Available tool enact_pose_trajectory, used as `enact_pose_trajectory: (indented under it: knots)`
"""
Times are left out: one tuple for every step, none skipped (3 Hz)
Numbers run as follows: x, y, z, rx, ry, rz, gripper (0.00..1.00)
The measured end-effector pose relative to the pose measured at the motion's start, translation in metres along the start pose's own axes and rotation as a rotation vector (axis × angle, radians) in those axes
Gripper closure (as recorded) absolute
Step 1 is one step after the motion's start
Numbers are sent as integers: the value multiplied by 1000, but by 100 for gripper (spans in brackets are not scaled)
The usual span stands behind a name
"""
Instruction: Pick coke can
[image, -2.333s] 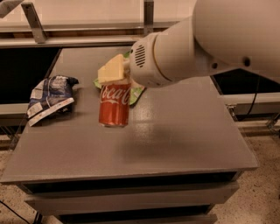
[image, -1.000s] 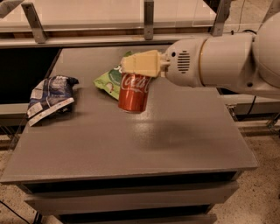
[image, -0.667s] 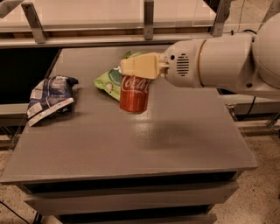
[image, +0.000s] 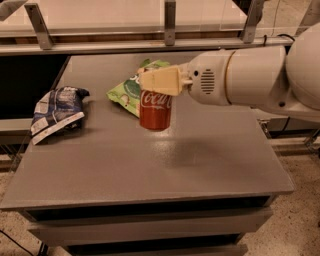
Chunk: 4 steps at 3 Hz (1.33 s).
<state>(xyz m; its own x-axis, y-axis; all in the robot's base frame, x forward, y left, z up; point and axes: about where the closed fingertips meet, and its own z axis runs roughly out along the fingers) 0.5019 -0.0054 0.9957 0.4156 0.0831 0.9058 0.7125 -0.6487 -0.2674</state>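
- where the grey table (image: 150, 170) fills most of the view, its flat top carries two snack bags, with the can held above it, and a drawer-like front shows below its near edge.
- behind the table runs a pale shelf with a metal rail (image: 170, 45) and short metal uprights, spanning the whole width of the view.
- the white robot arm (image: 255, 75) comes in from the right edge, a thick rounded body with a small vent grille on its wrist end; it hangs over the right half of the table and casts a soft shadow on the top below it.
- the blue-and-white chip bag (image: 57, 112) lies crumpled near the table's left edge, well apart from the can.
- the green snack bag (image: 127, 92) lies flat toward the back middle of the table, just behind and to the left of the can; the can hides part of its right side.
- the gripper (image: 161, 82), with cream-coloured fingers (image: 157, 80), reaches leftward from the wrist and is clenched on the upper end of the coke can, covering its top rim.
- the coke can (image: 155, 112) is held upright above the middle of the table, red with white script facing the camera, its top in the gripper's grasp; its base hangs above the table top.
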Motion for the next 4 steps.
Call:
enact_pose_trajectory:
  knots:
    - [-7,2,-1,34,49,-131,100]
    - [-12,-4,0,91,77,-311,100]
    - [-12,-9,3,99,83,-405,100]
    - [-17,-10,4,116,99,-406,100]
